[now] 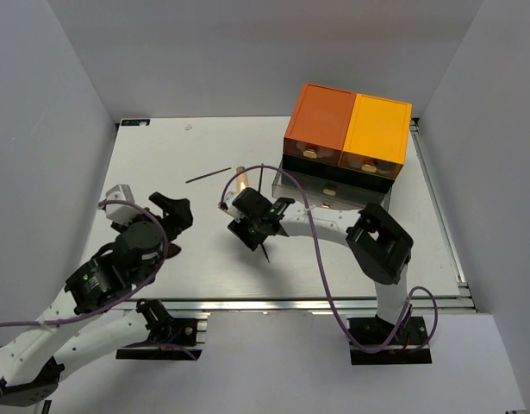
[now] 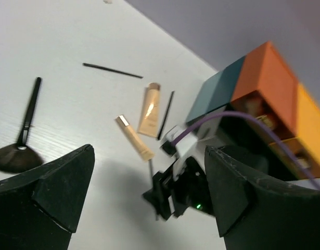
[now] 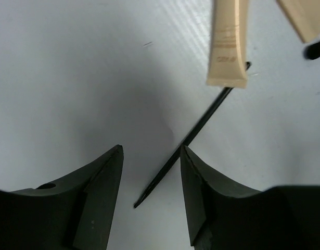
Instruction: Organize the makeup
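Right claw (image 3: 151, 153): released, jaws apart and straddling the thin black pencil (image 3: 201, 122), neither finger touching it as far as can be told.
Left claw (image 2: 149, 153): spread wide, nothing between the fingers, hovering over the table (image 1: 161, 164) on the left side.
Pencil: flat on the table and slanted, near tip between the right fingers, far tip just beside the end of the tan stick (image 3: 228, 47).
Other makeup: beige tube (image 2: 151, 109) just beside the stick, second pencil (image 2: 166, 115) along the tube's far side, third pencil (image 2: 112, 70) well apart, black brush (image 2: 16, 153) off to the left; all loose on the table.
Drawer box (image 1: 346, 129): orange-topped, at the far right of the table, near the cluster.
Step in hand: probably lining up to pick the pencil.
Next move: lower until the fingertips reach the surface, close squarely across the thin shaft, stay clear of the stick's end; slim round body apt to roll or slip out.
Writing: faint small print near the stick's end, too blurred to read; no brand legible anywhere.
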